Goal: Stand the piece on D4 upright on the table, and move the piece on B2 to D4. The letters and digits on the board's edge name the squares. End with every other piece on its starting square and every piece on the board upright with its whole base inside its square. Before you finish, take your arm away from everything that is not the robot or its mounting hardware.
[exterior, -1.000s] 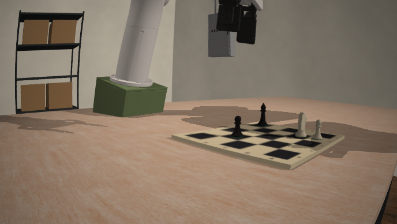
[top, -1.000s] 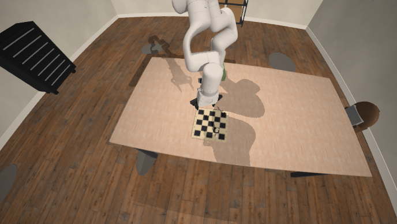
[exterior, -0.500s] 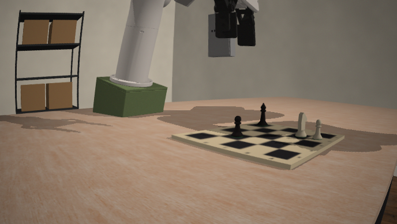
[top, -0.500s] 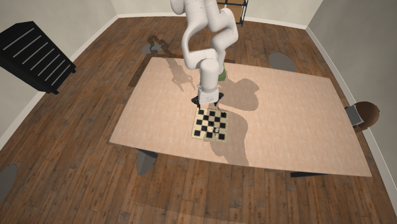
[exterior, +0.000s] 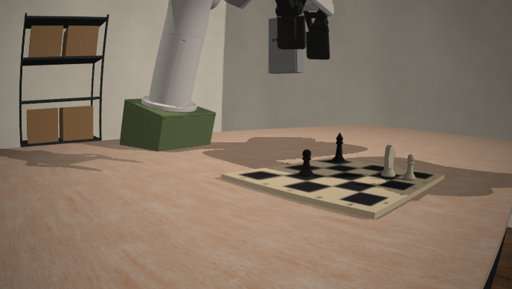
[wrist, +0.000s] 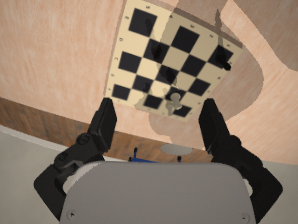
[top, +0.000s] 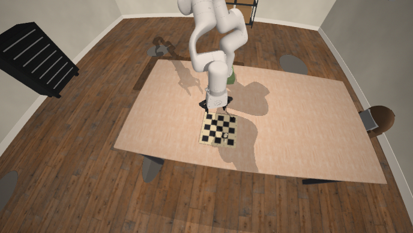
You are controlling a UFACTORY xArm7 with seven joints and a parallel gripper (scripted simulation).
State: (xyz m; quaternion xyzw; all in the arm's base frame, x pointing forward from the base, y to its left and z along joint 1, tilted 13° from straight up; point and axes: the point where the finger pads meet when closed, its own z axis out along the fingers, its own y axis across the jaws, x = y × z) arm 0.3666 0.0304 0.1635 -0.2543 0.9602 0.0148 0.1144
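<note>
- The black two-fingered pincer (exterior: 303, 46) hangs released, holding nothing, high above the pale wooden tabletop (exterior: 149, 223).
- The cream-and-black chequered board (exterior: 372, 210) carries four upright pieces.

We see a white arm (top: 210, 36) built of thick, rounded tube segments with smooth bulging joints, its lowest column ending in a flat white flange that sits on a green block base (exterior: 149, 130). At the far end from that base, the wrist is a pale grey, boxy housing with rounded corners and small dark screws near its edges, and a faint round mark shows on its white end face in the top view. From that housing springs the black gripper (wrist: 158, 132), its two fingers made of chunky, angular linkage bars that taper to flat dark tips.
</note>
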